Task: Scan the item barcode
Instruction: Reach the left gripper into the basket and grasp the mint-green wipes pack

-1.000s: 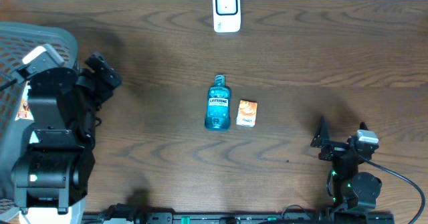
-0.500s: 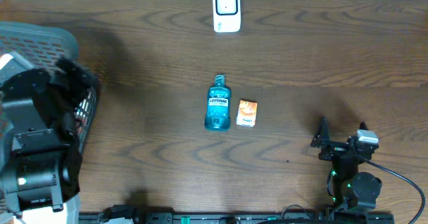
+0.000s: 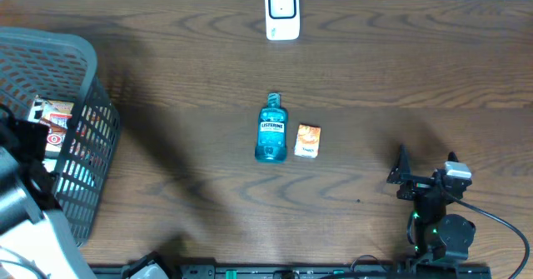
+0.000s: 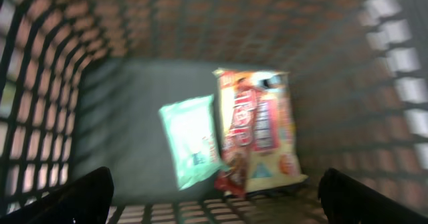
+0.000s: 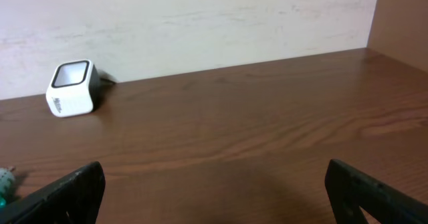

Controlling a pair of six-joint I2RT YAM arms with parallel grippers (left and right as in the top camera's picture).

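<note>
1. A grey mesh basket (image 3: pixel 87 71) stands at the left edge of the table (image 3: pixel 191 71). The left fingers (image 4: pixel 80 198) hang wide apart above it, empty, over a mint-green packet (image 4: pixel 190 147) and a red-and-cream snack bag (image 4: pixel 257 134).
2. The blue mouthwash bottle (image 3: pixel 271 131) lies mid-table, with the small orange box (image 3: pixel 307 141) just beside it on the right.
3. The white scanner (image 3: pixel 282 12) stands at the far edge.
4. The right fingers (image 5: pixel 63 192) are spread and empty at the front right.
</note>
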